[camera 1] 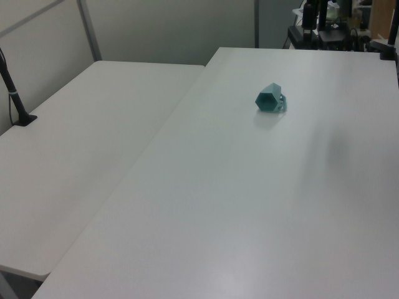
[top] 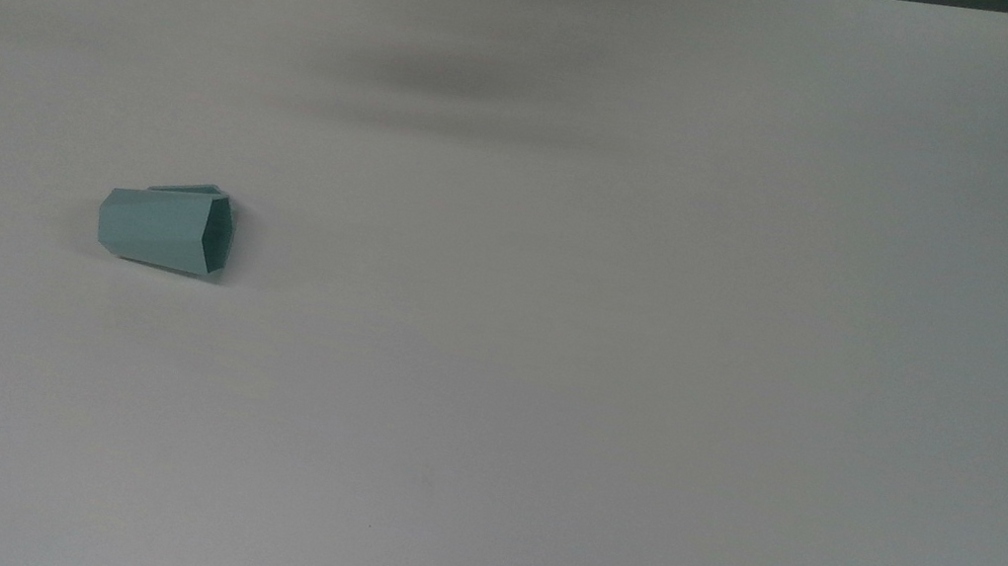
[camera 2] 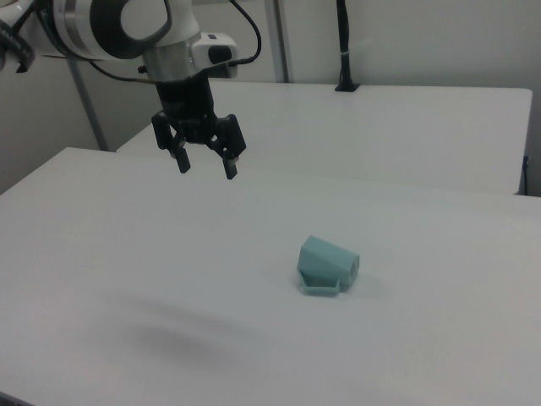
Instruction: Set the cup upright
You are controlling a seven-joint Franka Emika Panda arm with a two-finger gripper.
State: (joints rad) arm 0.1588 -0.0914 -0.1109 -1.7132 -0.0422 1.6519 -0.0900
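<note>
The cup lies on its side on the white desk, long axis along the surface, mouth toward the top view's right and its handle flat against the desk in the right view. The gripper hangs high above the desk, jaws spread wide and empty. In the right view, the cup sits well apart, below and to the right.
</note>
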